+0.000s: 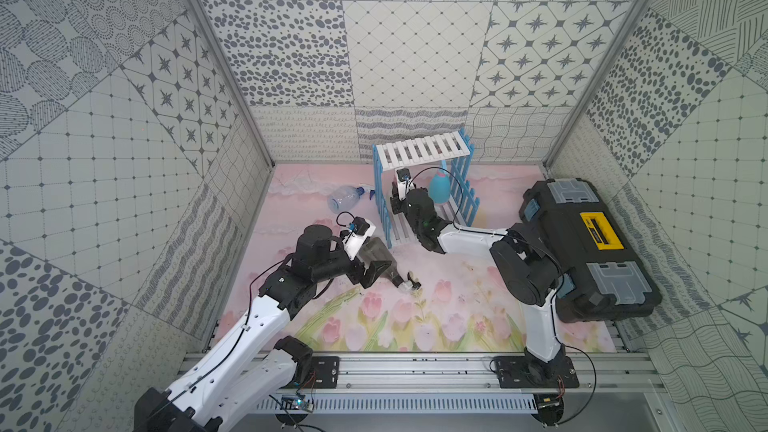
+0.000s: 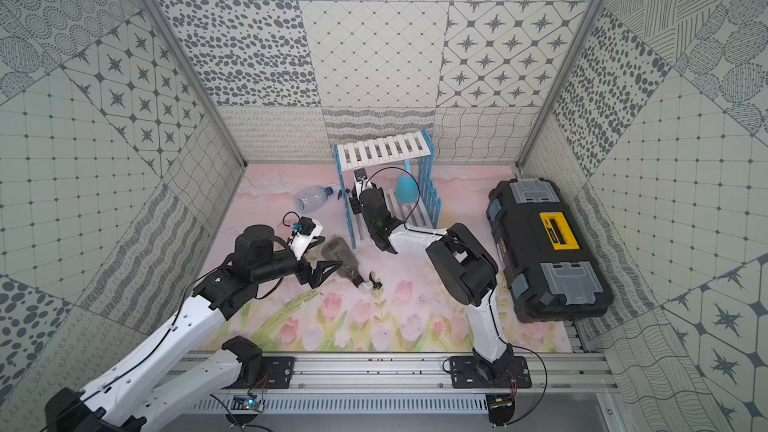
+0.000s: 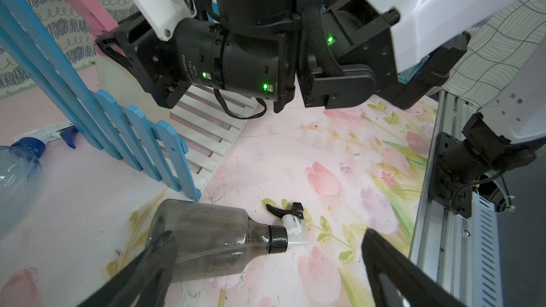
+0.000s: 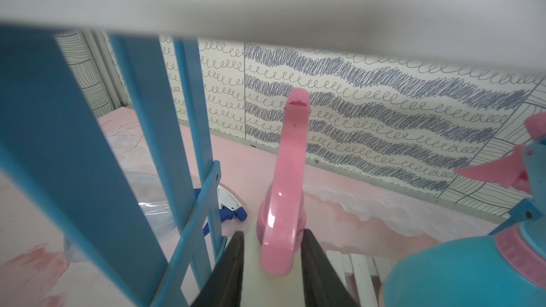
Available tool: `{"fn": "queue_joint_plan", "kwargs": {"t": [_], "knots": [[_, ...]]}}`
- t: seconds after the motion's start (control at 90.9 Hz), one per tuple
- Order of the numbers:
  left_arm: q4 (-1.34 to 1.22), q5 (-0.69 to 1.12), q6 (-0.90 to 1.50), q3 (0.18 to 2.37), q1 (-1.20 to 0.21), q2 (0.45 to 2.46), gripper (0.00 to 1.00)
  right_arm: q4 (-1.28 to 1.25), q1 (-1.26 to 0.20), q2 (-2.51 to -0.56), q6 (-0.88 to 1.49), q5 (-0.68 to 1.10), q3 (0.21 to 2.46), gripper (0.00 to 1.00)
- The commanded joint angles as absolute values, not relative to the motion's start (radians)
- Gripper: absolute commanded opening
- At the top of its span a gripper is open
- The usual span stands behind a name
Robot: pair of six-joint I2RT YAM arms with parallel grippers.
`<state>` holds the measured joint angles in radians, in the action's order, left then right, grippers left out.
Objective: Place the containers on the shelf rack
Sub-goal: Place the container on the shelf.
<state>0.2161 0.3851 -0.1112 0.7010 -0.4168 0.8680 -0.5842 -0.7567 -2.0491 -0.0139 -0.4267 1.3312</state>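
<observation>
The shelf rack (image 1: pixel 422 149) (image 2: pixel 384 149) stands at the back. The light-blue bottle (image 1: pixel 439 189) (image 4: pixel 458 270) stands upright on its lower tier. Beside it is the white bottle (image 4: pixel 271 284) with a pink trigger (image 4: pixel 292 155). My right gripper (image 1: pixel 395 201) (image 4: pixel 273 231) reaches into that tier, one finger on each side of the white bottle's shoulder; whether they still press it does not show. The smoky grey bottle (image 1: pixel 380 253) (image 3: pixel 206 240) lies on the mat with my left gripper (image 2: pixel 322 253) (image 3: pixel 267 233) open wide over it. The clear bluish bottle (image 1: pixel 345 198) (image 3: pixel 14 178) lies left of the rack.
A big black toolbox (image 1: pixel 590 247) (image 2: pixel 548 247) with a yellow handle sits along the right side. Patterned walls close in the back and both sides. The right arm stretches from the front rail across the mat to the rack.
</observation>
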Motion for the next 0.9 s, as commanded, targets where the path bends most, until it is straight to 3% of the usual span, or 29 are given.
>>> {"fn": "queue_joint_plan", "kwargs": {"t": [0.0,0.22,0.341,0.451,0.583,0.891], "knots": [[0.216,0.374,-0.133,0.709,-0.413,0.873,0.99,-0.594,-0.756,-2.063,-0.017,-0.420,1.358,0.40],[0.222,0.336,-0.136,0.713,-0.413,0.858,0.99,-0.593,-0.756,-2.003,-0.017,-0.411,1.302,0.63],[0.216,0.228,-0.135,0.702,-0.401,0.809,0.99,-0.589,-0.755,-1.918,-0.011,-0.410,1.225,0.80],[0.219,0.207,-0.123,0.700,-0.378,0.789,0.99,-0.576,-0.756,-1.802,-0.012,-0.394,1.136,0.89],[0.238,0.215,-0.100,0.740,-0.334,0.833,0.99,-0.510,-0.756,-1.626,-0.012,-0.358,1.036,0.97],[0.440,0.277,-0.113,1.125,-0.167,1.251,0.99,-0.219,-0.722,-1.241,0.052,-0.146,0.898,0.97]]}}
